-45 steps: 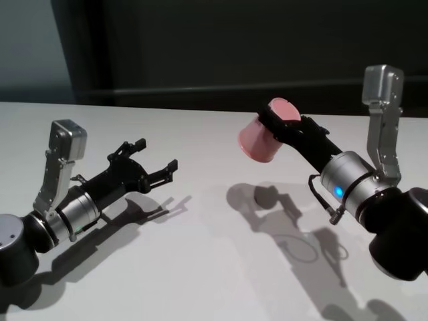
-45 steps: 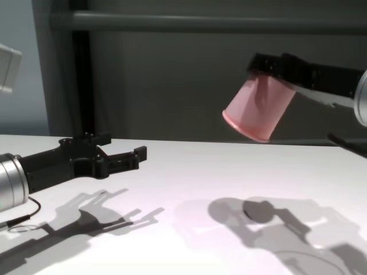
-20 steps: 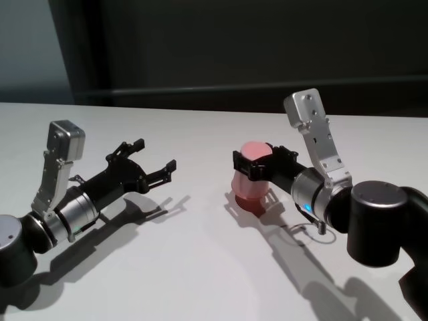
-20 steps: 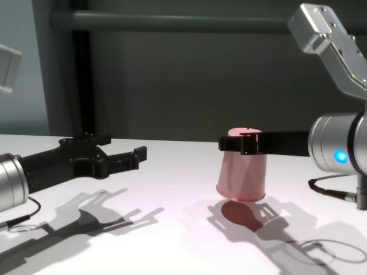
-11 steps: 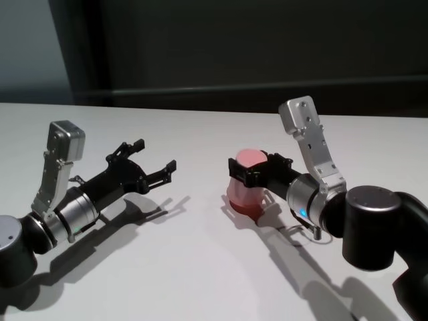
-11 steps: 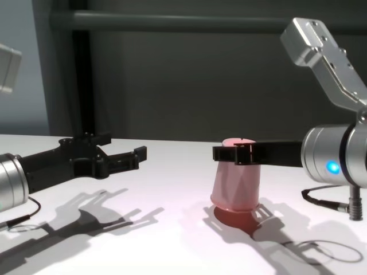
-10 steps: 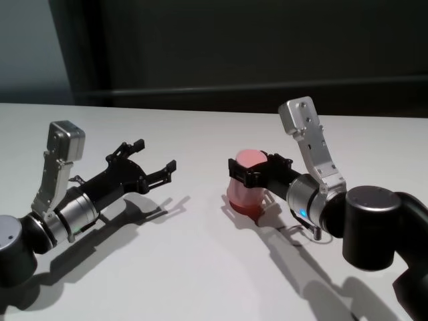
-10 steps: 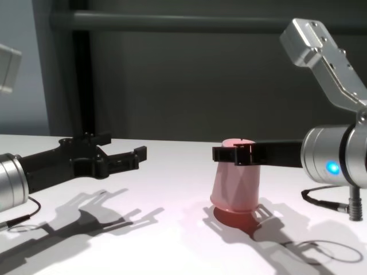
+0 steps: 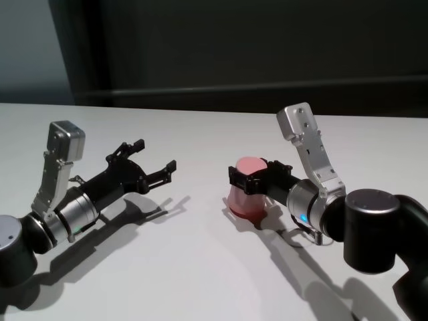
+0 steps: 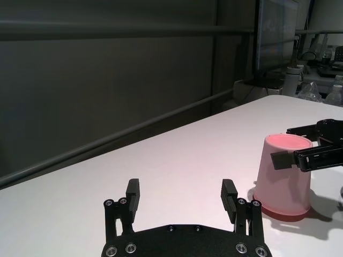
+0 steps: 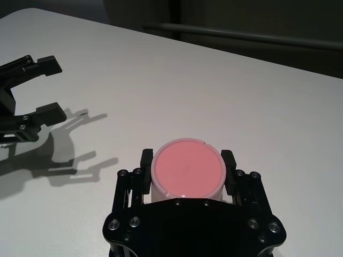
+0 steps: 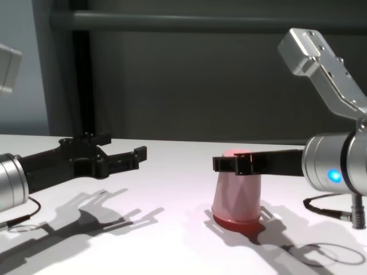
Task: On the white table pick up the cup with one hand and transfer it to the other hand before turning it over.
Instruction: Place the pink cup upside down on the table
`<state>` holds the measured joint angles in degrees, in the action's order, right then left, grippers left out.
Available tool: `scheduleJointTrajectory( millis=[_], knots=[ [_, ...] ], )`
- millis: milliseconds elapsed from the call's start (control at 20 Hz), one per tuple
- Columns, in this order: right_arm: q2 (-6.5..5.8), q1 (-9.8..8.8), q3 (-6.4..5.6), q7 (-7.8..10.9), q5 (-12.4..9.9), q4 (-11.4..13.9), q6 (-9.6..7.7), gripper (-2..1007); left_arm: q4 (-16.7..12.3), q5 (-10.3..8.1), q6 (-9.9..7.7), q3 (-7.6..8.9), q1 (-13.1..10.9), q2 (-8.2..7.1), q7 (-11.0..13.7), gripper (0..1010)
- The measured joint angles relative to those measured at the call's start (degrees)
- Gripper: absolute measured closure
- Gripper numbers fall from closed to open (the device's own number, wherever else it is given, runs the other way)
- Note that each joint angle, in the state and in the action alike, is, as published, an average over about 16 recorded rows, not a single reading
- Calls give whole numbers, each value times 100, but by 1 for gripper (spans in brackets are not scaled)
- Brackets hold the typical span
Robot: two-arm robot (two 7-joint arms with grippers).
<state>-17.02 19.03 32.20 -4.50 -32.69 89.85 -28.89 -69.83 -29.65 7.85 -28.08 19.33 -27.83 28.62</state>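
Observation:
The pink cup (image 9: 245, 195) stands upside down on the white table (image 9: 200, 267), base up and wide rim down, right of centre. My right gripper (image 9: 251, 175) is shut on its upper part, one finger on each side, as the right wrist view shows around the flat pink base (image 11: 187, 167). In the chest view the cup (image 12: 236, 197) sits under the gripper's black fingers (image 12: 232, 163). My left gripper (image 9: 157, 155) hovers open and empty above the table well to the cup's left, pointing toward it. The left wrist view shows the cup (image 10: 282, 171) beyond the spread left fingers (image 10: 229, 194).
A dark wall with a horizontal rail (image 12: 172, 22) runs behind the table's far edge. A thin black cable (image 9: 297, 235) loops on the table beside my right wrist. Bottles (image 10: 292, 80) stand far off past the table's end.
My right gripper has come well down and shifted slightly left with the upturned cup, setting its rim onto the table. The left arm has not moved.

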Motion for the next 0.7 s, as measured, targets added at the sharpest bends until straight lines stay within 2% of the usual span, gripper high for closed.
scheduleJointTrajectory(
  millis=[700],
  knots=[
    [48,-11,-35,53,45,-51,-114,269,0,0,0,0,0,0,0,9]
  ],
)
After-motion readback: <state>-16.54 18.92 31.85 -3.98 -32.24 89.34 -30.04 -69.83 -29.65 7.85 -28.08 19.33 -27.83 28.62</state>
